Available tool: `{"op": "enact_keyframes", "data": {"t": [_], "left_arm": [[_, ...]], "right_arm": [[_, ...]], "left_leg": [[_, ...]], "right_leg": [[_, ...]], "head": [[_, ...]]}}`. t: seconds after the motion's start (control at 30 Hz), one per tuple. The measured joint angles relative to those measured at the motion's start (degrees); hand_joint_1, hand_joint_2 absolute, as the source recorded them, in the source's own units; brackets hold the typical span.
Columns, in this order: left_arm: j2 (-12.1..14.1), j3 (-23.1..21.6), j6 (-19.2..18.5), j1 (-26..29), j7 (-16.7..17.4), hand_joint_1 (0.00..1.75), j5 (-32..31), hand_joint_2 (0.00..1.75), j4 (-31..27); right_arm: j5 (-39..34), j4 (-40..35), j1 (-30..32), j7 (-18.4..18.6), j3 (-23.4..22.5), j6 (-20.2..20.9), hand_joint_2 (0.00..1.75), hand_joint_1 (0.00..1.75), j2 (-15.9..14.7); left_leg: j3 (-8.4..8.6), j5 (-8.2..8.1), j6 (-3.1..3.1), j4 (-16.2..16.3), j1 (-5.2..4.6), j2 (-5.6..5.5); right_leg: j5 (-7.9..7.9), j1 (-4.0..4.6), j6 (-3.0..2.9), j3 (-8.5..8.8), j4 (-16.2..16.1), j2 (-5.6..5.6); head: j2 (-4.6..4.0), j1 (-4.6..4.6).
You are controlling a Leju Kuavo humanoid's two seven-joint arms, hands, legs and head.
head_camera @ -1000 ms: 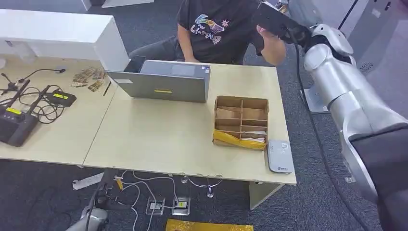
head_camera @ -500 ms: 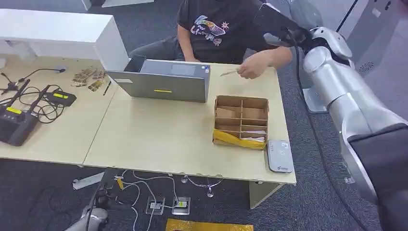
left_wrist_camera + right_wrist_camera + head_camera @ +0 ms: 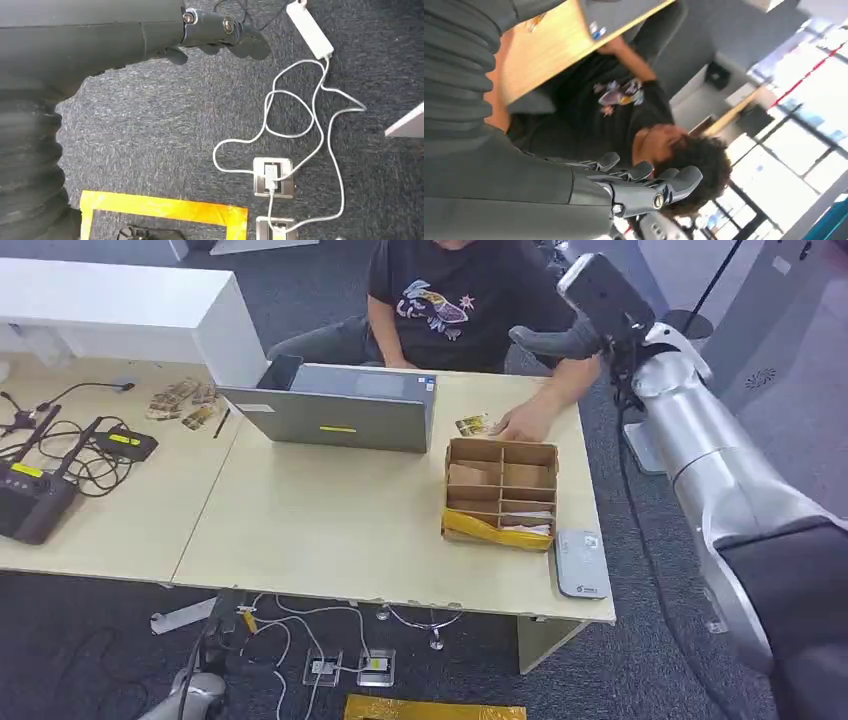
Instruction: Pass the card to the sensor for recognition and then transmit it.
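I have my right hand (image 3: 560, 332) raised off the far right corner of the table (image 3: 330, 530), fingers (image 3: 644, 172) spread apart and holding nothing. The card (image 3: 474, 425) lies flat on the table just behind the cardboard divider box (image 3: 502, 492), with the person's hand (image 3: 522, 424) resting on the table right beside it, touching its edge. The grey sensor (image 3: 582, 563) sits at the near right corner of the table, just beside the box. An open laptop (image 3: 335, 408) lies to the left of the card. My left hand (image 3: 220, 35) hangs over the carpet above white cables (image 3: 300, 115), its fingers loosely curled and holding nothing.
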Motion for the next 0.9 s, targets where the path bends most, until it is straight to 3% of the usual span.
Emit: {"op": "enact_keyframes", "data": {"t": [0.1,0.23,0.4,0.63,0.9], "left_arm": [[0.2,0.1,0.3,0.1,-0.7,0.00,0.7,1.75,0.0],[0.5,0.4,0.4,0.3,-1.7,0.00,1.5,1.75,0.0],[0.9,0.5,0.4,0.5,-2.1,0.00,1.8,1.75,0.0],[1.2,0.5,-0.3,0.6,-2.1,0.00,1.4,1.75,0.0],[1.3,0.5,-0.3,0.5,-1.7,0.00,1.2,1.75,0.0]], "right_arm": [[-2.1,-3.6,4.0,0.5,-0.7,2.1,1.75,0.00,-0.6],[-6.1,-10.5,9.6,4.0,-1.0,4.6,1.75,0.00,-2.0],[-8.2,-19.5,15.4,7.3,-1.3,5.2,1.75,0.00,-4.2],[-1.4,-32.7,26.9,13.6,-0.8,5.0,1.75,0.00,-9.1],[6.2,-41.0,34.1,15.3,0.3,4.4,1.75,0.00,-12.2]], "left_leg": [[0.00,-0.01,0.00,0.0,0.00,0.01],[0.01,-0.06,-0.03,0.0,0.01,0.13],[0.03,-0.14,-0.09,0.0,0.02,0.36],[0.03,-0.19,-0.13,0.0,0.08,0.39],[0.03,-0.21,-0.14,0.0,0.08,0.47]], "right_leg": [[0.00,0.00,0.00,-0.01,0.0,0.01],[0.00,0.00,0.00,-0.02,0.0,0.15],[-0.01,0.01,-0.01,-0.10,0.0,0.38],[-0.01,0.07,-0.02,-0.09,0.0,0.42],[-0.02,0.07,-0.03,-0.11,0.0,0.47]], "head": [[0.00,0.00],[0.00,0.02],[0.00,-0.02],[0.00,0.00],[0.00,0.00]]}}
